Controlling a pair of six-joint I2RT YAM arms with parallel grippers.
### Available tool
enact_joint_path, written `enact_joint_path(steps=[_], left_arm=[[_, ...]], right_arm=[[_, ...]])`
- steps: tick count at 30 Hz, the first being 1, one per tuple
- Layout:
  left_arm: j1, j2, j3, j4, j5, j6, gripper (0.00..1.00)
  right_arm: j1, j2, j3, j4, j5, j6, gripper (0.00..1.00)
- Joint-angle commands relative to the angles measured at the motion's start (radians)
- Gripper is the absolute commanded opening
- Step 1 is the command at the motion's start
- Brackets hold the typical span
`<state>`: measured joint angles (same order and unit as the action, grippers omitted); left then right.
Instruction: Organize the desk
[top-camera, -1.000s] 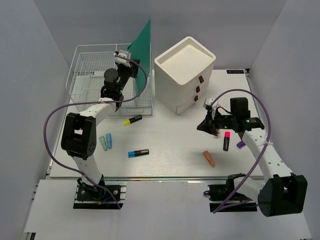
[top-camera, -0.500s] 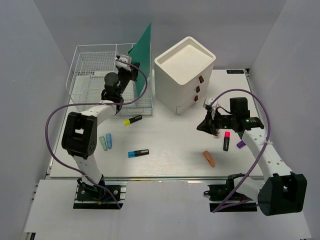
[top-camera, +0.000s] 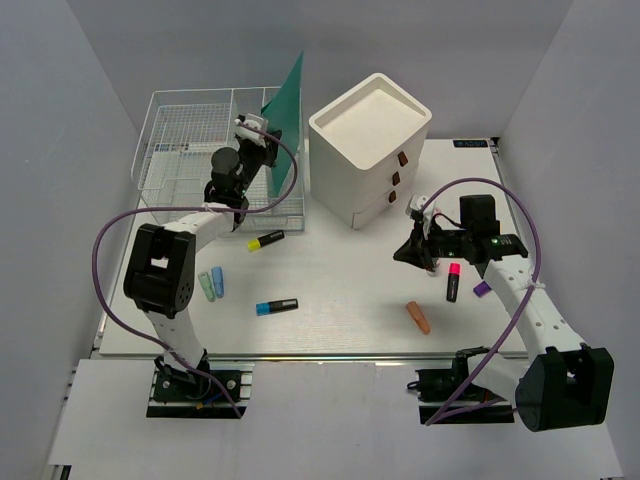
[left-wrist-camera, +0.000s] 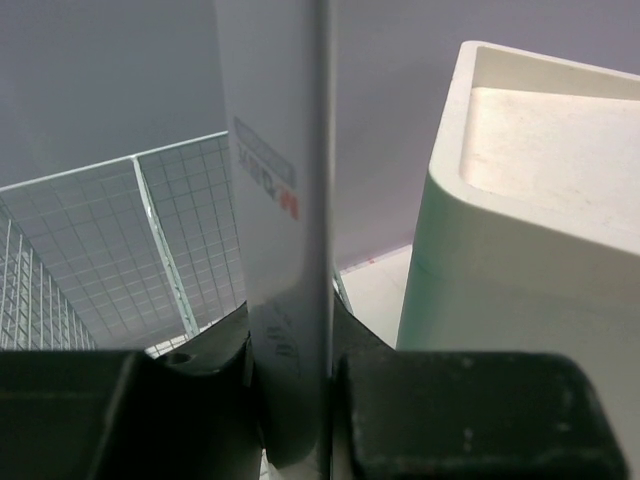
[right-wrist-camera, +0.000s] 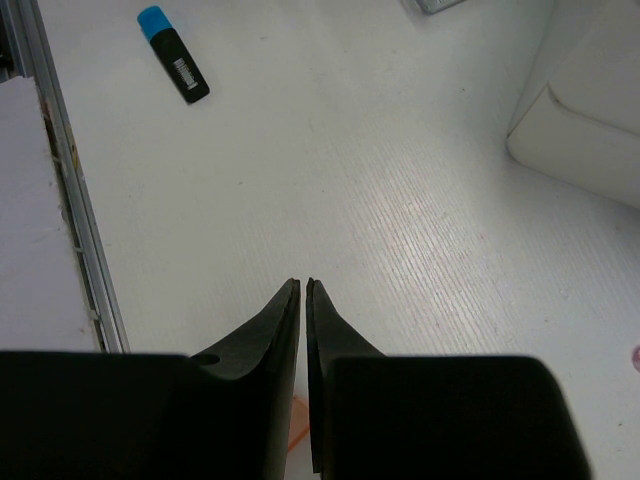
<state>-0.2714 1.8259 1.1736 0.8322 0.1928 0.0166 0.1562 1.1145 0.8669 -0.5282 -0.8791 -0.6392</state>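
Grey walls on three sides around the desk (top-camera: 340, 285), a wide flat white tabletop filling the middle of the top view, with a metal rail (top-camera: 330, 357) along its near edge. At the far left corner, a white wire basket (top-camera: 175, 130); just right of it, a white square three-drawer box (top-camera: 370, 135). Raised over the basket's right side, the left gripper (top-camera: 252, 140), clamped on a thin teal-green plastic sheet (top-camera: 288, 95) held upright over the basket. From the left wrist, the same sheet (left-wrist-camera: 280, 200) seen edge-on, pinched between two black fingers (left-wrist-camera: 470, 425). Low over the right half of the desk, the right gripper (top-camera: 411, 254), pointing left, closed to a hairline slit and holding nothing (right-wrist-camera: 303, 290). Loose on the tabletop:

- a yellow-capped black highlighter (top-camera: 265, 240) near the basket;
- a blue-capped black highlighter (top-camera: 276, 306) nearer the front;
- a pale green stub (top-camera: 206, 287) and a pale blue stub (top-camera: 217, 282) side by side at the left;
- an orange stub (top-camera: 418, 317) at front right;
- a pink-capped black highlighter (top-camera: 453, 281) and a small purple piece (top-camera: 481, 288) beside the right arm.
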Motion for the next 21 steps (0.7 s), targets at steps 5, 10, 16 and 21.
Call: enact_joint_path(steps=[5, 10, 16, 21], left_arm=[[0.003, -0.007, -0.028, -0.001, 0.008, 0.005, 0.01], [0.003, 0.001, -0.019, 0.002, -0.001, -0.041, 0.05], [0.003, 0.010, -0.032, -0.008, -0.012, -0.064, 0.24], [0.003, 0.000, -0.058, -0.004, -0.029, -0.070, 0.42]], right_arm=[[-0.007, 0.007, -0.014, 0.002, -0.032, -0.013, 0.12], [-0.006, 0.008, -0.012, 0.002, -0.032, -0.014, 0.12], [-0.007, 0.011, -0.014, -0.001, -0.032, -0.014, 0.12], [-0.007, 0.015, -0.016, -0.001, -0.032, -0.016, 0.12]])
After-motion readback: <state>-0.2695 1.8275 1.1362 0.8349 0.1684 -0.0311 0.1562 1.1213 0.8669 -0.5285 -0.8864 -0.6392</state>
